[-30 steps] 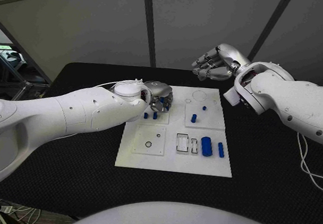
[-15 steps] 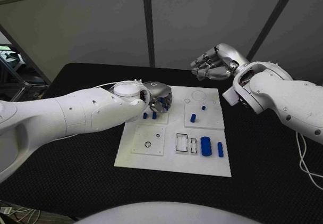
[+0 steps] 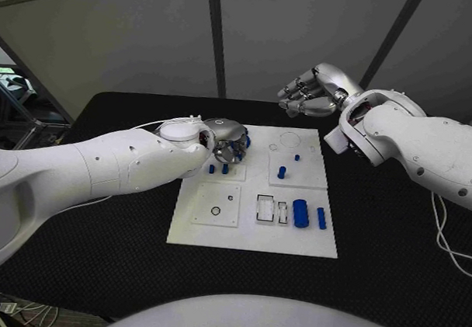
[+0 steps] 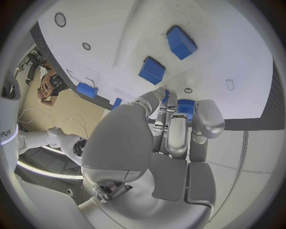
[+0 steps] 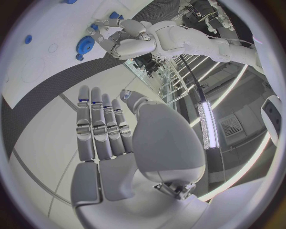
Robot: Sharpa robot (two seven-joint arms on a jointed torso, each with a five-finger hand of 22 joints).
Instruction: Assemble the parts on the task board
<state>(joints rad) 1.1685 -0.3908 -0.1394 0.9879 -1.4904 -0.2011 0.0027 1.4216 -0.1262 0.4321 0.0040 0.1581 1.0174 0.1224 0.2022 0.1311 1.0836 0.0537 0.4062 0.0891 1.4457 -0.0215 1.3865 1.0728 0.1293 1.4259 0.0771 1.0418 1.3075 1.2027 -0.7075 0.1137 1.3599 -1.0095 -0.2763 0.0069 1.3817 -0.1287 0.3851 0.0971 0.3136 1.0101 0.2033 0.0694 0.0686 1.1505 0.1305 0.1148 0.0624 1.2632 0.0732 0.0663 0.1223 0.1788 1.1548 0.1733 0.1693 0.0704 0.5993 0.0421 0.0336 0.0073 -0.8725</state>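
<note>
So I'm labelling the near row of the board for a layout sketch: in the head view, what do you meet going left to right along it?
Small ring → large rectangular slot → narrow slot → thick blue cylinder → thin blue pin, all on the white board.

Matt white task board (image 3: 254, 239), seemingly cloth-covered table (image 3: 394, 272)

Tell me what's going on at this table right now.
The robot is assembling small blue parts on the white task board. Its left hand is down at the board's far left corner, fingers closed around a round blue part. The right hand hangs above the table's far edge, fingers straight and holding nothing. Several blue pieces, including a large cylinder, lie loose on the board.
</note>
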